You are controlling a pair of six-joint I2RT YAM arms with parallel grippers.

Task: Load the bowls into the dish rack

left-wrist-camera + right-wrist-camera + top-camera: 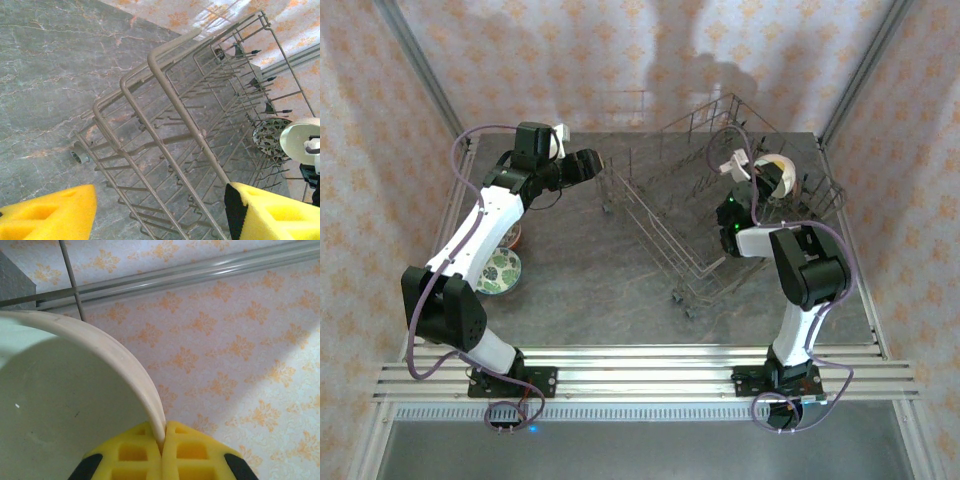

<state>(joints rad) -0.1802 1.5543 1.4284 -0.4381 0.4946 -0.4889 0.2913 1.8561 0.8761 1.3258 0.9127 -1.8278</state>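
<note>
The wire dish rack (695, 215) stands at the back right of the table and spreads across the left wrist view (190, 130). My right gripper (760, 185) is shut on the rim of a white bowl (777, 176), holding it on edge over the rack's far right end; the yellow fingers (195, 452) pinch that rim (130, 365). A dark-patterned bowl (269, 137) stands among the tines beside the white bowl (299, 141). My left gripper (590, 163) hovers open and empty left of the rack, with its yellow fingertips (55, 215) wide apart. A green-patterned bowl (500, 271) lies on the table at the left.
Another bowl (513, 237) lies partly hidden under my left arm, just behind the green-patterned one. Patterned curtain walls and metal frame posts close in the table on three sides. Grey marble tabletop (580, 270) lies between the arms and the rack.
</note>
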